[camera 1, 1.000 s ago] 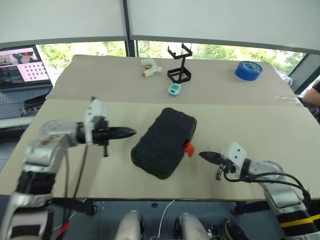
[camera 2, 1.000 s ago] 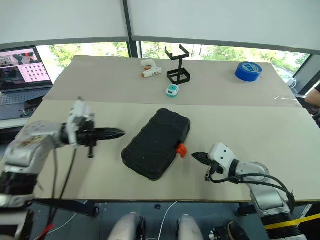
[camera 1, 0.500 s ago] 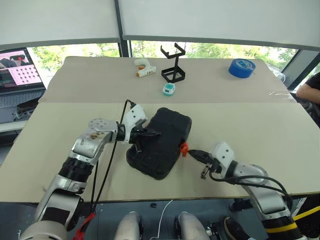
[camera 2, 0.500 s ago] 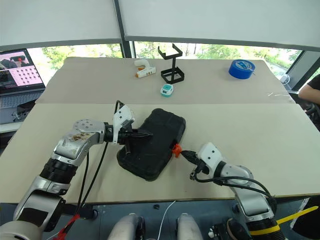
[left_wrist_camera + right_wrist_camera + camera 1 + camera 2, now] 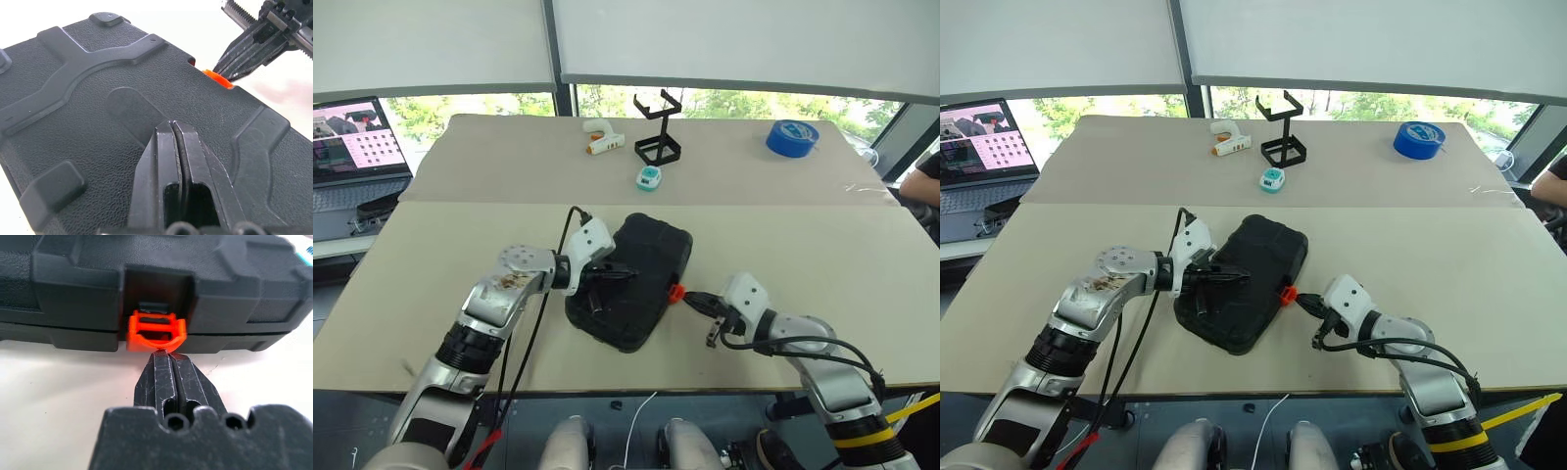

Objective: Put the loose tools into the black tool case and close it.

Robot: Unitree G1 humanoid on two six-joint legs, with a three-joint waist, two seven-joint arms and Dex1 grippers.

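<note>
The black tool case (image 5: 658, 253) lies closed in the middle of the near table, its small orange latch (image 5: 675, 291) facing my right arm. My left gripper (image 5: 628, 275) is shut, and its tips (image 5: 173, 126) rest on the textured lid (image 5: 98, 73). My right gripper (image 5: 689, 297) is shut too, low over the table, and its tips (image 5: 164, 355) touch the underside of the orange latch (image 5: 156, 333). The left wrist view also shows the right gripper (image 5: 230, 74) at the latch (image 5: 217, 77). The loose tools are out of view.
On the far table stand a black wire stand (image 5: 658, 132), a white glue gun (image 5: 603, 140), a small teal-and-white item (image 5: 649, 177) and a big blue tape roll (image 5: 790, 137). A laptop (image 5: 352, 147) sits at the left. A person's arm (image 5: 925, 181) shows at the right edge.
My left gripper swung right and down, from beside the case onto its lid. My right gripper edged left up to the orange latch. The camera shifted a little.
</note>
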